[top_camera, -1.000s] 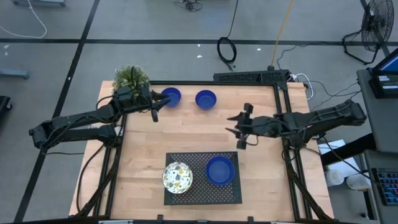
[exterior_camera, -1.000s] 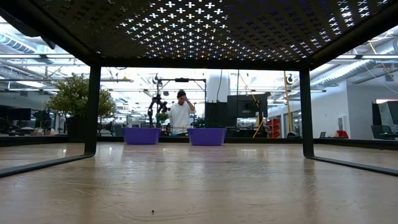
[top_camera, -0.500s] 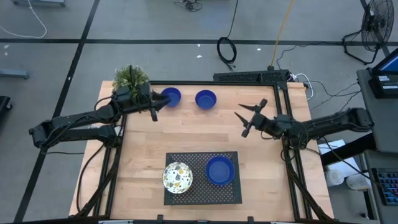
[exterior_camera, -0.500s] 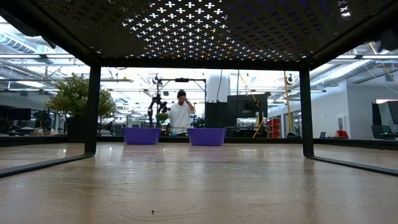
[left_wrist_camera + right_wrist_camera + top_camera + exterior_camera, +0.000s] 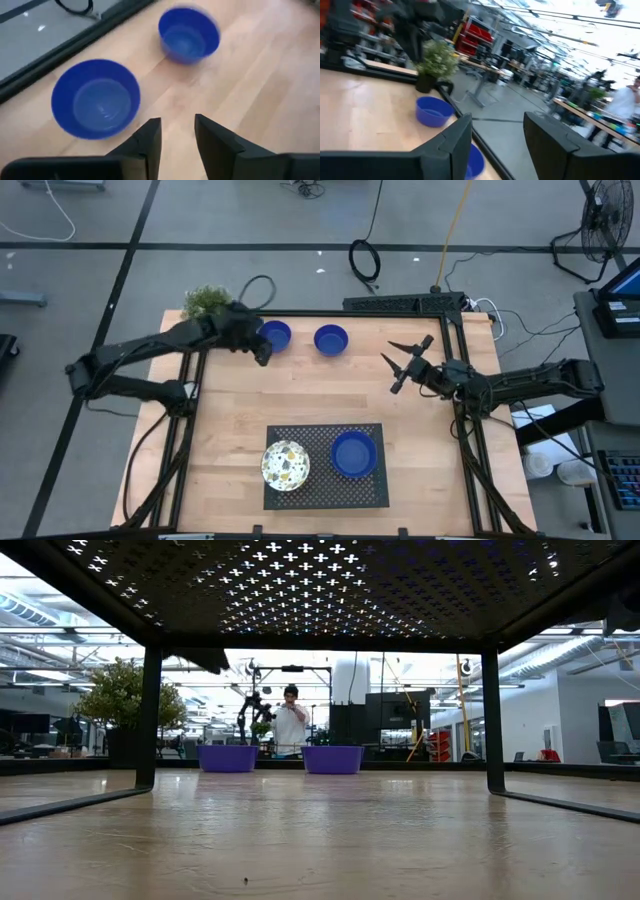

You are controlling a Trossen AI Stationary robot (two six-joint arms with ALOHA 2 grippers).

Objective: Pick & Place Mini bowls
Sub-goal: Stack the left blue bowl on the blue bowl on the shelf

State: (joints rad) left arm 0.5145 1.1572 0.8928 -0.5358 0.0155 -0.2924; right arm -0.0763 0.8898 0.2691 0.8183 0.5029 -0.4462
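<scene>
From above, the left gripper has come down and swung since a second ago, and now hangs just beside the nearer blue bowl at the desk's far edge; the second blue bowl sits beyond. The right gripper has drawn back toward its side, fingers spread and empty.

The low view shows both bowls resting on the desk.

The left wrist view shows its fingers partly open, empty, the nearer bowl just ahead; a grasp probably follows.

The right wrist view is blurred, with nothing between its fingers.
</scene>
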